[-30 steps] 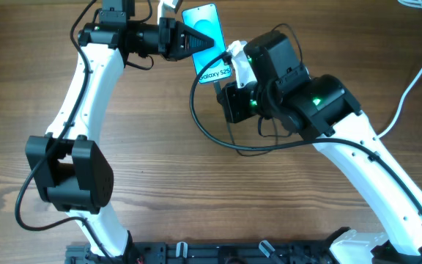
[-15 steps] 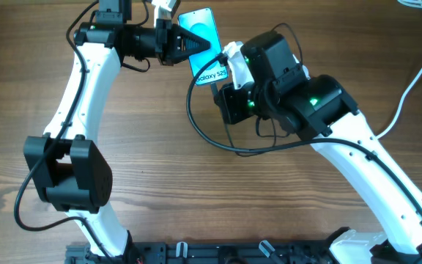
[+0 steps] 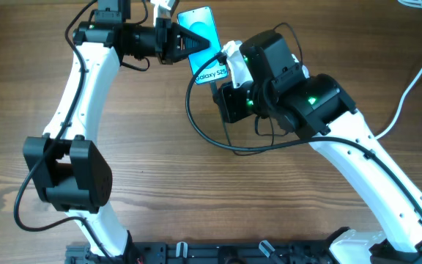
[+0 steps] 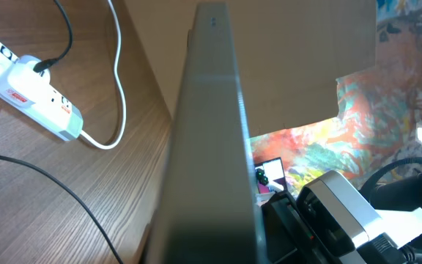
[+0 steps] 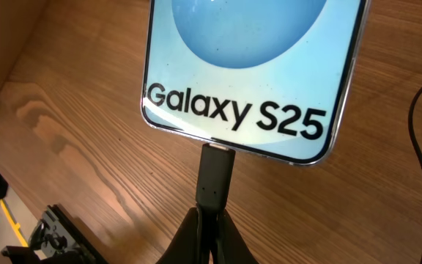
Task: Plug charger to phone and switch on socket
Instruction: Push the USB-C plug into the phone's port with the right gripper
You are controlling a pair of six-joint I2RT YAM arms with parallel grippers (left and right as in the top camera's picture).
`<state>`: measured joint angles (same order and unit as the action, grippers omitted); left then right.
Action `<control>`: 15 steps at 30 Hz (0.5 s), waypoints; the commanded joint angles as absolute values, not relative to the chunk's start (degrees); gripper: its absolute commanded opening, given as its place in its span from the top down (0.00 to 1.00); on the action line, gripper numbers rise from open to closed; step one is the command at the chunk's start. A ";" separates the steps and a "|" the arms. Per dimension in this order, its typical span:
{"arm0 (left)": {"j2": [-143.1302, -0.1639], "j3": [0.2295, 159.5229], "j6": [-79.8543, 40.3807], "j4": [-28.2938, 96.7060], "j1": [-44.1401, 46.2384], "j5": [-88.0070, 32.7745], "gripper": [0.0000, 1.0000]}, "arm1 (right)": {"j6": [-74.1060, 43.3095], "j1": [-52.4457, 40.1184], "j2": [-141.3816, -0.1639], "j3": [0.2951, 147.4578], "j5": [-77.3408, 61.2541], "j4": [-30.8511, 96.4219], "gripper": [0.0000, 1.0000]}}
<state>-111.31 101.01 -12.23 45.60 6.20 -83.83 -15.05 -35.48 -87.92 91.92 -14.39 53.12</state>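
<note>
Near the far edge of the desk, left of its middle, the left pincer (image 3: 187,42) is closed on the phone (image 3: 206,22). It holds the phone clear of the desk and tilted, with the screen up and the "Galaxy S25" end pointing toward the right arm. The left wrist view shows the phone edge-on and hides the fingers.

The charger (image 5: 216,173) meets the phone at that short end. Its dark connector touches the middle of the bottom rim, where the port should be. I cannot tell whether it is fully seated or only at the mouth. Its black cable loops down toward the middle of the desk.

The right pincer (image 5: 209,221) is closed to a narrow slit, pinching the connector's stem just behind the tip.

The step in hand looks like the plugging itself. The next move calls for the right pincer to let go of the connector while the left grip holds the phone.

A white cord (image 3: 415,62) runs off by the far right corner. The socket (image 4: 34,79) shows only in the left wrist view, so the switch step is not yet begun.
</note>
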 commanded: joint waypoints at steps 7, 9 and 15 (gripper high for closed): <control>-109.56 100.84 -10.63 47.24 9.65 -87.37 0.96 | -11.66 -34.79 -88.84 94.83 -11.38 45.08 0.94; -109.56 100.84 -10.63 47.42 9.65 -87.37 0.96 | -10.44 -34.79 -88.84 94.83 -10.46 44.75 0.92; -109.56 100.84 -10.61 47.44 9.65 -87.37 0.96 | -9.04 -34.79 -88.82 94.85 -9.19 44.58 0.91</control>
